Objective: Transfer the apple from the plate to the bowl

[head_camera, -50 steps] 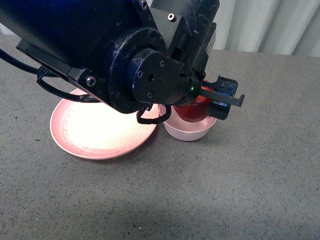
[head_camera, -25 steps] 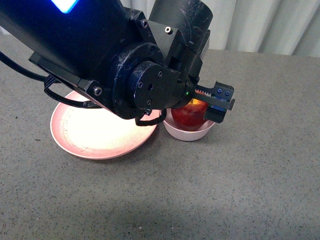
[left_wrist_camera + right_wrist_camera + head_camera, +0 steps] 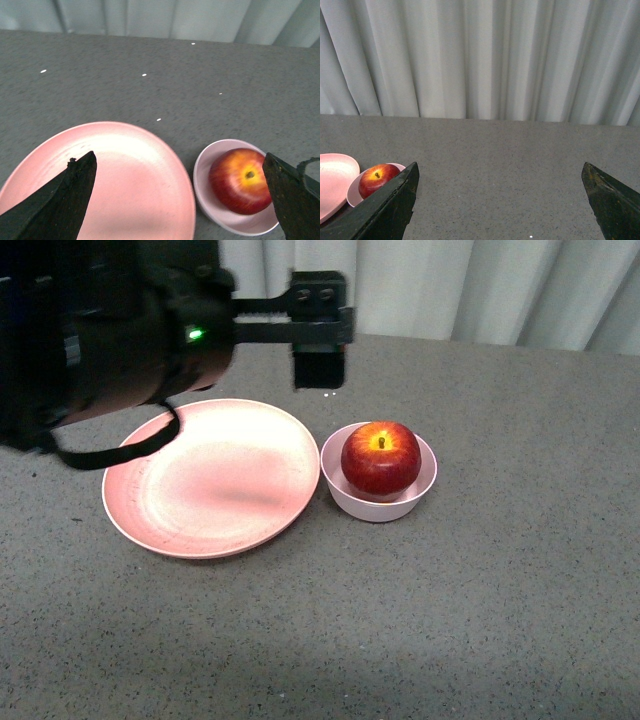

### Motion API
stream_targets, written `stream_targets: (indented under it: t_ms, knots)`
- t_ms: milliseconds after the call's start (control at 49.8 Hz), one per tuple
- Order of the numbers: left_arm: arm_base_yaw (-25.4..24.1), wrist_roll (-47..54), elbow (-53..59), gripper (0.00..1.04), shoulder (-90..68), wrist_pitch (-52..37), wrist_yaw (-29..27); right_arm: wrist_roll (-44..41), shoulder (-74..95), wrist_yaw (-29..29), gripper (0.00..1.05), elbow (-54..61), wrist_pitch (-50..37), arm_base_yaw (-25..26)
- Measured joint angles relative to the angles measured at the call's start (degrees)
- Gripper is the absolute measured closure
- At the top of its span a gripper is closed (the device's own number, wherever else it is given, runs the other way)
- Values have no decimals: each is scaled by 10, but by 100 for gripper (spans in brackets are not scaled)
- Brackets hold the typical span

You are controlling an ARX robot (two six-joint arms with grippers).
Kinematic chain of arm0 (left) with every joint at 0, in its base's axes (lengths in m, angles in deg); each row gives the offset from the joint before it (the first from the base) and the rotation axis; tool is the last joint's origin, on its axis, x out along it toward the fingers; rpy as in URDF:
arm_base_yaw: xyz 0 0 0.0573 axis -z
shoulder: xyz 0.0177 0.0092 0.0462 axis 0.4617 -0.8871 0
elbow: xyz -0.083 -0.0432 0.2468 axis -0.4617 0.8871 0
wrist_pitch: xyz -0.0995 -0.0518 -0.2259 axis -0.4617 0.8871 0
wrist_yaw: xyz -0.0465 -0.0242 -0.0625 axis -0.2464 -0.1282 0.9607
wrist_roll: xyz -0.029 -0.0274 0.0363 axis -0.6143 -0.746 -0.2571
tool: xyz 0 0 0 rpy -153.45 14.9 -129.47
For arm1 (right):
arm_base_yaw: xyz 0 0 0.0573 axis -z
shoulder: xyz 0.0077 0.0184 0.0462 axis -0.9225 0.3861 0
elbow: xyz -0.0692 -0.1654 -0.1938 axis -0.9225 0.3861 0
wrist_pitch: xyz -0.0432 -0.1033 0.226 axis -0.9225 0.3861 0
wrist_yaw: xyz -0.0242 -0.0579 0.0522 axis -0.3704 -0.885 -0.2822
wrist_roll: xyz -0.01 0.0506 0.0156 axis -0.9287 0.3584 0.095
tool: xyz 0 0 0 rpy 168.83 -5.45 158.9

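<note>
Grey speckled tabletop [image 3: 500, 620], pale curtain [image 3: 485, 55] behind. Left gripper [image 3: 180, 200] jaws spread wide apart, nothing between the fingers; front view shows it raised above the far edge of the plate [image 3: 205, 480], clear of both containers. Right gripper [image 3: 500, 200] also wide apart and empty, off to the side, looking across bare table toward the curtain; not seen in the front view.

Apple [image 3: 381, 457] sits in the bowl [image 3: 378, 502], stem up, yellow patch around the stem facing the camera. It fills most of the bowl, rim just wider than the fruit. Not touched by either gripper.

Bowl stands just beside the plate on its right, rims nearly touching; cannot tell if they actually touch. Plate holds nothing, only faint dark specks and a bright glare patch on its surface.

Progress judgement: transfer looks done, apple is off the plate and resting in the bowl, released. Nothing left for the apple itself as far as visible; probably only parking the left arm away from the dishes remains. Apple looks seated low and stable, little risk of rolling out.
</note>
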Motion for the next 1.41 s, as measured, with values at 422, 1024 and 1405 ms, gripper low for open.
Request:
stream_targets:
  t_ms: [422,1024,1405]
  knots:
    - [-115,96,295,63,165,-343,-18,0,0,0,9,0,0,0]
    - [-210,106,395,101,485,-114,75,0,0,0,9,0,0,0]
    - [-271,107,409,101,671,45,135,0,0,0,9,0,0,0]
